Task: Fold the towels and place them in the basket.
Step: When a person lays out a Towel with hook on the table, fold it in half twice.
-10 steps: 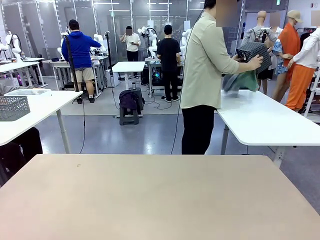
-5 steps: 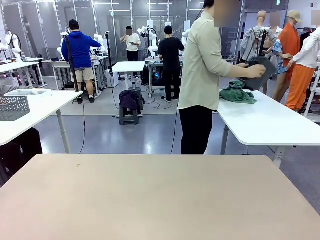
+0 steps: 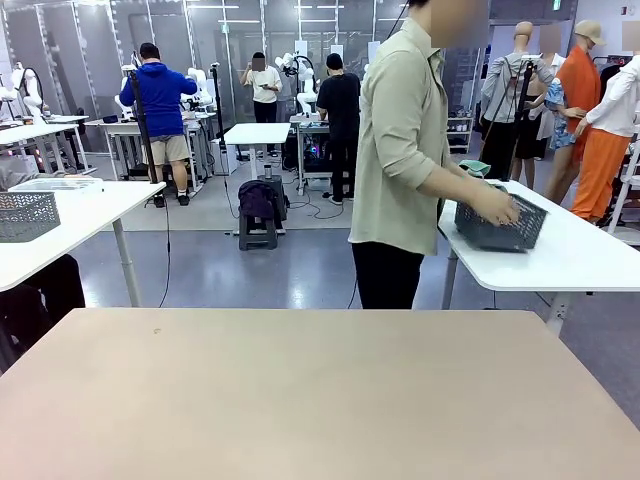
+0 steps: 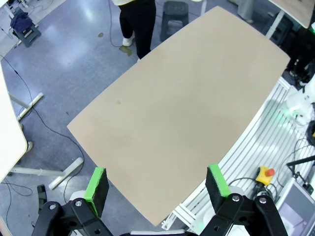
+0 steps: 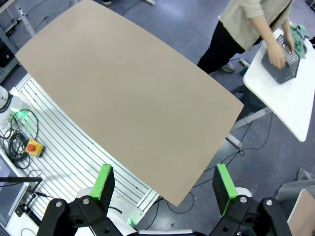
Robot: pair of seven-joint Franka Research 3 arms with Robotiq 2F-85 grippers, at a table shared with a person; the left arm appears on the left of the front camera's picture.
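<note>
A person in a pale green shirt stands at the white side table (image 3: 560, 262) beyond my table and holds the dark grey mesh basket (image 3: 500, 223) on it with both hands (image 3: 495, 207). A bit of a sea-green towel (image 3: 474, 168) peeks out behind the basket. From the right wrist view the basket (image 5: 281, 60) and the green towel (image 5: 299, 33) lie at the top right, under the person's hands. My left gripper (image 4: 157, 184) hangs open high above the bare tan table (image 4: 187, 108). My right gripper (image 5: 165, 183) is also open, high over the same table (image 5: 123, 93).
The tan table (image 3: 320, 390) in front of me is bare. A white table (image 3: 60, 225) with a grey mesh tray (image 3: 25, 215) stands at the left. Other people and tables are farther back. A red stop button (image 4: 266, 173) sits on the frame below.
The person tipped the basket over the side table, the green towel dropped out, and the basket now sits on that table under the person's hands. My grippers have stayed open.
</note>
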